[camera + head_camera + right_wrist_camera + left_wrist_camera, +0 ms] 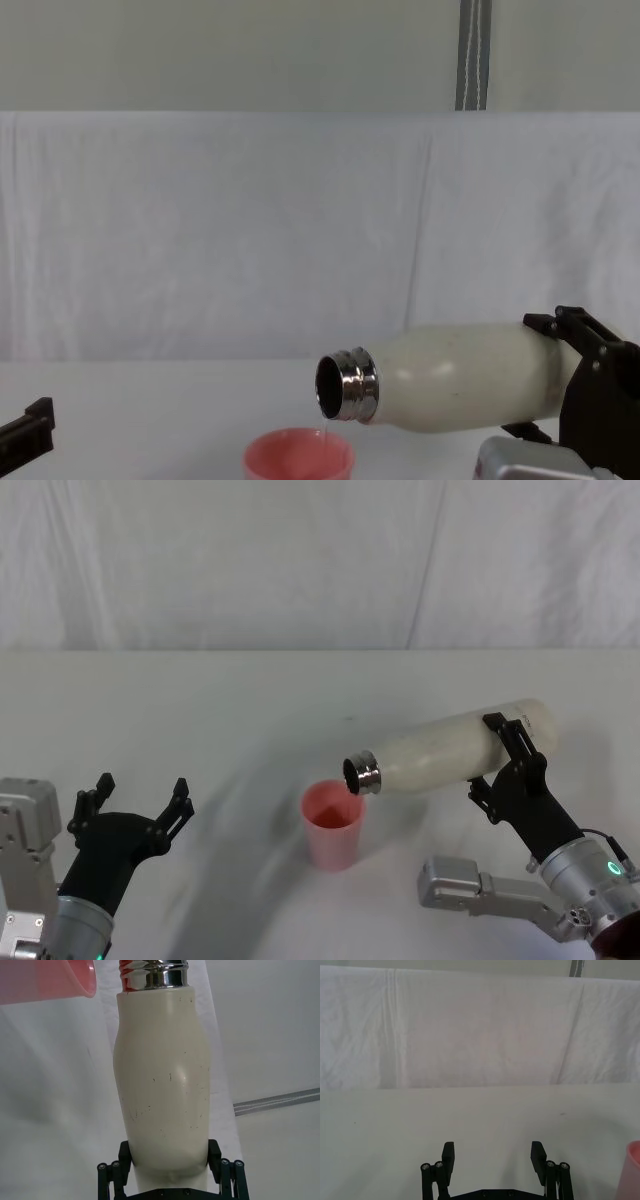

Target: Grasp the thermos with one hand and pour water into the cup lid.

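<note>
- Nearest the robot, the left gripper hovers low at the left over the table, jaws spread wide, nothing between them; the left wrist view shows its two fingers well apart, and the pink cup lid just peeking in at the frame's edge.
- On the right, the right gripper is clamped round the base end of the thermos; the right wrist view shows both fingers pressed against the cream body, with small scuff marks on the paint.
- The thermos lies tipped nearly level, steel neck pointing to the robot's left and a little down, open mouth just above the cup lid's rim.
- Only the chest view catches the water: a thin clear thread dropping from the neck into the pink cup lid right below.
- The cup lid stands upright on the white table, between the two grippers, nearer the right one.
- Beyond, a white cloth backdrop hangs along the table's far edge, a plain wall with a grey vertical strip above it.
</note>
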